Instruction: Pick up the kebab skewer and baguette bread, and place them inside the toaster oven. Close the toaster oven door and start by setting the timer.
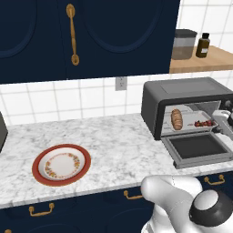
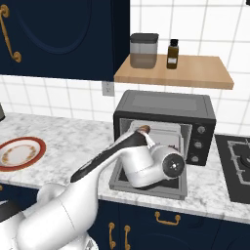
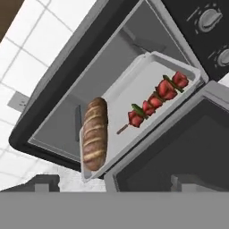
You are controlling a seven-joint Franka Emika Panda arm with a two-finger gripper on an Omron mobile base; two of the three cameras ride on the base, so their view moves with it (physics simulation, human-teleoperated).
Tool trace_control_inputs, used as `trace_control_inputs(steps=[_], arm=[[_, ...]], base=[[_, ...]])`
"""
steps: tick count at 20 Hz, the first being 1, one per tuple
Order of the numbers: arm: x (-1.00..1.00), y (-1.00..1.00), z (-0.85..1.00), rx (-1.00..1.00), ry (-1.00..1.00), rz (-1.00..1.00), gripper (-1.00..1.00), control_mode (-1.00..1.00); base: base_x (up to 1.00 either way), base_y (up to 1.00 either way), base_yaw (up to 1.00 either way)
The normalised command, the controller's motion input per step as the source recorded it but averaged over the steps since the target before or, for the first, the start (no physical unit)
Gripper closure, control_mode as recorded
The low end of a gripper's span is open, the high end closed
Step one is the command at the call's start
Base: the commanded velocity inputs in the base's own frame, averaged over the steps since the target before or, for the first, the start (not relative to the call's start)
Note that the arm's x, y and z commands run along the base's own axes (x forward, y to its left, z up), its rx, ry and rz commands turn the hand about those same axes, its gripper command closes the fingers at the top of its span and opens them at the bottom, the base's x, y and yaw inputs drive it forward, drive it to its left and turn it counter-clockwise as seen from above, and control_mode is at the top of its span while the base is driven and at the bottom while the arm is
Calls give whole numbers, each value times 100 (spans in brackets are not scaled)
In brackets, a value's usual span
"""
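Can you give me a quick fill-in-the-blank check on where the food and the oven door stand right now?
1. The baguette bread and the kebab skewer both lie on the ____ inside the toaster oven.
2. The toaster oven door is ____.
3. The red-rimmed plate on the counter is ____.
4. On the wooden shelf a brown bottle stands beside a ____.

Missing words: tray; open; empty; jar

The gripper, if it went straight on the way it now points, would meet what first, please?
Probably the tray in the toaster oven, near the skewer and baguette; depth is unclear, and the open door lies just below that line.
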Motion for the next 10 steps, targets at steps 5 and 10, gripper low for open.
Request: trace_control_inputs(steps=[5,10], arm=[[-31,7,17,-36,1,18,-100,-100],[-4,17,5,-4,22,-17,-100,-100]], base=[[0,0,0],[0,0,0]])
